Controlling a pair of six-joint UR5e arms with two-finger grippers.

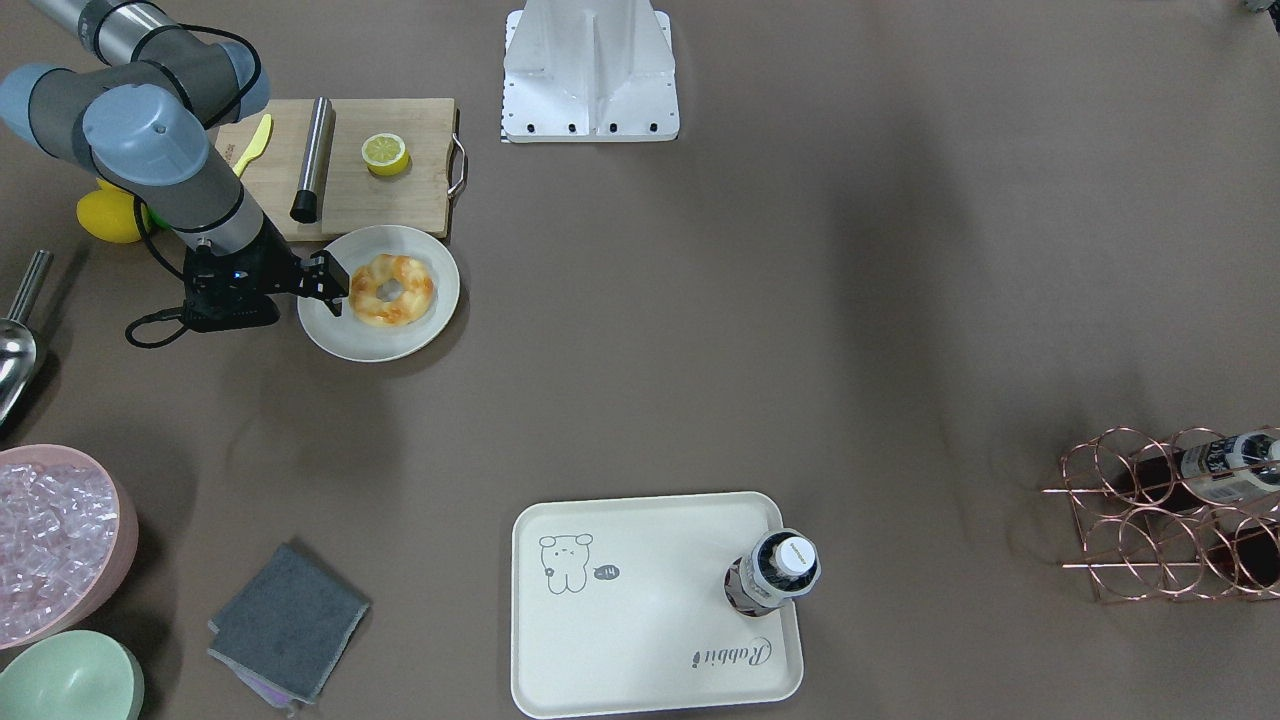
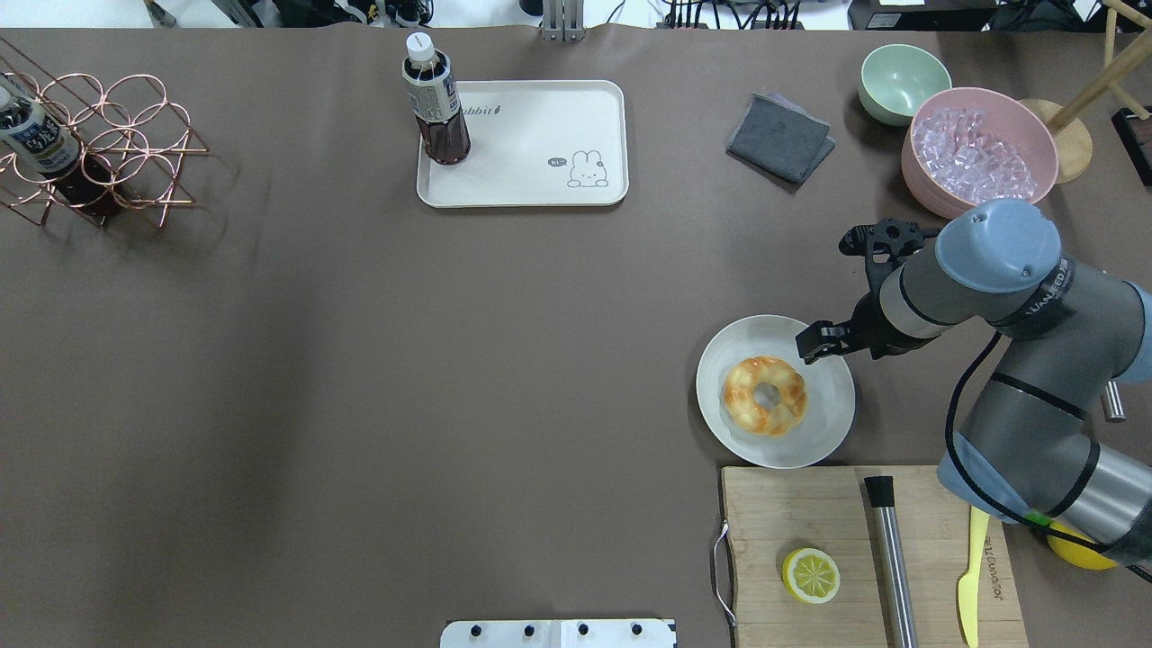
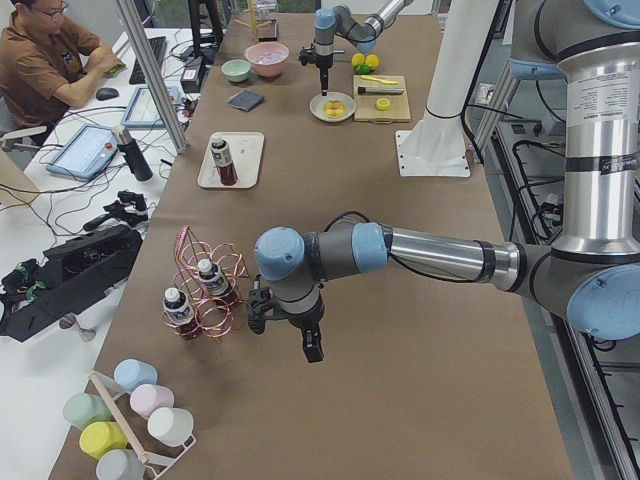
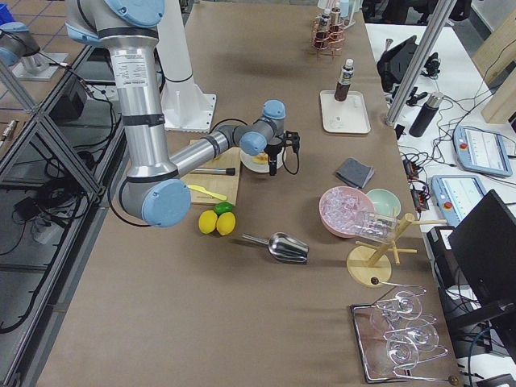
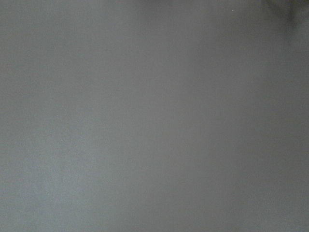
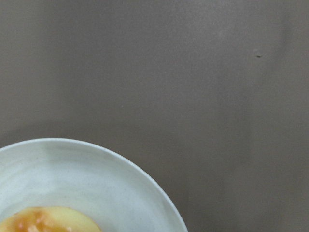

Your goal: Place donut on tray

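The donut [image 1: 392,289], golden-orange with pale patches, lies on a round off-white plate [image 1: 380,342]; it also shows in the overhead view [image 2: 765,396] and at the bottom edge of the right wrist view [image 6: 43,223]. My right gripper [image 1: 335,285] hovers over the plate's rim beside the donut, apart from it, and looks open and empty. The cream tray [image 1: 650,610] with a line-drawn animal and "Rabbit" script lies far across the table [image 2: 540,135], with a bottle [image 1: 775,572] standing at the middle of one short side. My left gripper [image 3: 285,335] shows only in the exterior left view; it looks empty, but I cannot tell whether it is open or closed.
A wooden cutting board [image 1: 400,205] with a halved lemon [image 1: 385,153], a metal cylinder [image 1: 312,158] and a yellow knife lies next to the plate. A pink bowl of ice [image 2: 981,153], a green bowl [image 2: 903,83], a grey cloth [image 2: 778,137] and a copper wire rack [image 2: 99,148] stand around.
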